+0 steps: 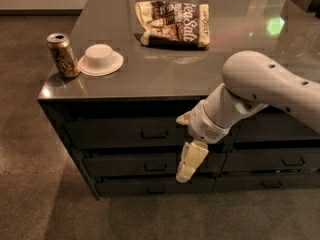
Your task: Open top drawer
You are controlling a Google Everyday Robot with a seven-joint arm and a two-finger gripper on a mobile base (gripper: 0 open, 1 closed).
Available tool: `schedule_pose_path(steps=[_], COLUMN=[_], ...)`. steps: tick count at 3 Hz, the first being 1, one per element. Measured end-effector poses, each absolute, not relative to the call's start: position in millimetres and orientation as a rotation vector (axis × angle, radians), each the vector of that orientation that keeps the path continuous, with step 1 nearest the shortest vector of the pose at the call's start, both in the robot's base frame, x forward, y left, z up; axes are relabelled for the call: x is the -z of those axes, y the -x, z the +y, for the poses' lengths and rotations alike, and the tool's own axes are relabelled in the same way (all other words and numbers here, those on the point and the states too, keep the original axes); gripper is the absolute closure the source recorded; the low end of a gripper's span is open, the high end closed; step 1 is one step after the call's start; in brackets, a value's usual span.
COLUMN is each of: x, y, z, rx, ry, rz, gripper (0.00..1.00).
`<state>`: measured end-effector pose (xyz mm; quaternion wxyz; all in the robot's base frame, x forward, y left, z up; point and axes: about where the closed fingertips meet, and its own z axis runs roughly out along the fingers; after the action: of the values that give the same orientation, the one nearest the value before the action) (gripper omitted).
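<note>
The top drawer point(115, 132) is the tallest dark-grey front in the left stack of the cabinet. It is shut, with its small loop handle point(154, 133) at centre. My gripper point(186, 140) hangs on the white arm in front of the drawer fronts, just right of that handle and a little lower. It is open and empty: one cream finger point(190, 162) points down over the middle drawer, and the other tip point(183, 118) shows at the top drawer's upper edge. It touches no handle.
Two shorter drawers point(130, 165) sit below, with more drawer fronts point(280, 160) to the right behind the arm. On the countertop point(165, 74) stand a drink can point(63, 55), a white bowl point(101, 60) and a snack bag point(174, 24). Brown floor lies at left and in front.
</note>
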<state>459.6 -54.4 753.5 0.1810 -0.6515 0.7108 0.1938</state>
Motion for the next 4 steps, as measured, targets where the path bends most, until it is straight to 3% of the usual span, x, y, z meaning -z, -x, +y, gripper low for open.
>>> schedule_pose_path(steps=[4], x=[-686], y=[-483], z=[-22], rx=[-0.653], ry=[1.859], rz=[1.86], gripper=[0.0])
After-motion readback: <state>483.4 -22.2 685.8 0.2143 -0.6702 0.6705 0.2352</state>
